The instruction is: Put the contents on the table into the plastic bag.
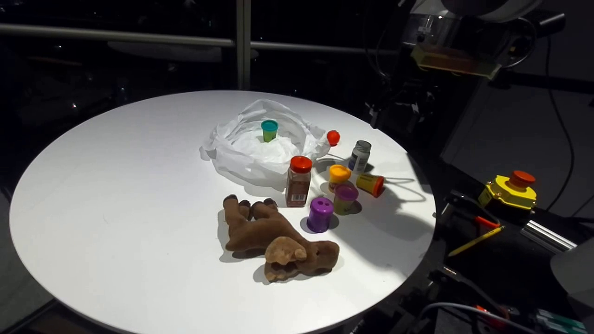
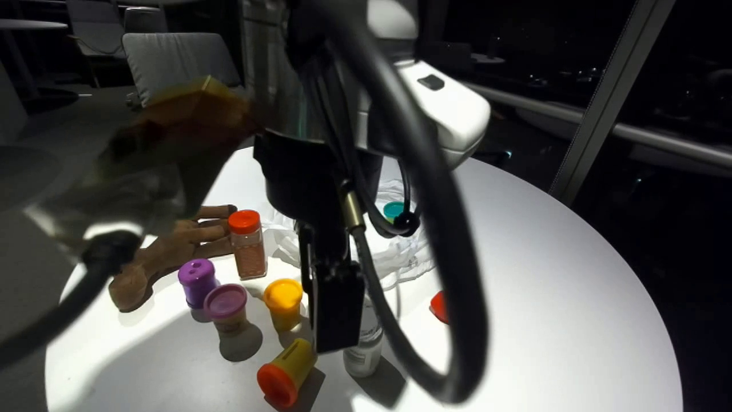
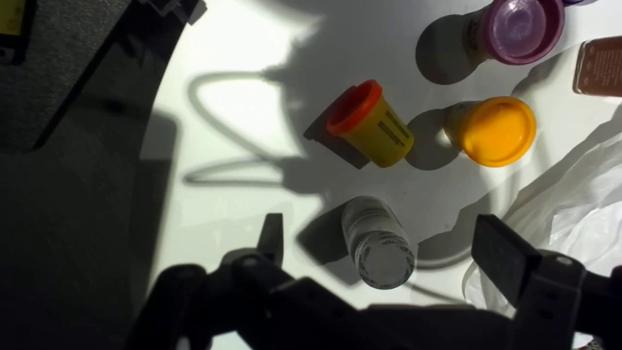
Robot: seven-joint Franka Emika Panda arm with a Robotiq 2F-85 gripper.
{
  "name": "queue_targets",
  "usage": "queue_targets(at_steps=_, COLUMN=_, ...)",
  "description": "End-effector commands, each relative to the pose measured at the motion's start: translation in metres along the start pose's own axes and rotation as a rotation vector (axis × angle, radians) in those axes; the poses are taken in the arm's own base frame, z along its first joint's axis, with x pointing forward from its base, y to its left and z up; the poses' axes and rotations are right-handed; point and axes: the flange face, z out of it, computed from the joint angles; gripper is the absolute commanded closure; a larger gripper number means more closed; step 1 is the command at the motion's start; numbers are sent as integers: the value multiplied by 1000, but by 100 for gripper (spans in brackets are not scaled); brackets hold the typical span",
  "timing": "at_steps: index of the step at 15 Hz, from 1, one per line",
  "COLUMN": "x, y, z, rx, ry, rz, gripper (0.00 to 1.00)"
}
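My gripper (image 3: pixel 385 238) is open and empty. In the wrist view its fingers stand either side of an upright pale jar (image 3: pixel 384 257), seen from above; in an exterior view the gripper (image 1: pixel 394 116) hangs above the table. The open white plastic bag (image 1: pixel 232 160) holds a green tub with a teal lid (image 1: pixel 269 132). Around it stand a red-lidded spice jar (image 1: pixel 298 188), an orange-yellow-lidded tub (image 1: pixel 339 175), a purple-lidded tub (image 1: pixel 345 199) and a purple container (image 1: pixel 320 215). A yellow tub with an orange lid (image 1: pixel 370 184) lies on its side. A brown plush animal (image 1: pixel 267 232) lies nearest.
A small red object (image 1: pixel 333 137) sits at the bag's edge on the round white table (image 1: pixel 116 208). A yellow box with a red button (image 1: pixel 510 190) stands off the table. The arm's cables (image 2: pixel 457 257) hang in front in an exterior view.
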Motion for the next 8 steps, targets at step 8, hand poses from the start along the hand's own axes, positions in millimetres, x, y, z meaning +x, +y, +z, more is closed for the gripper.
queue_targets(at_steps=8, x=8, y=-42, z=45, rx=15, ry=101, rz=-48, gripper=0)
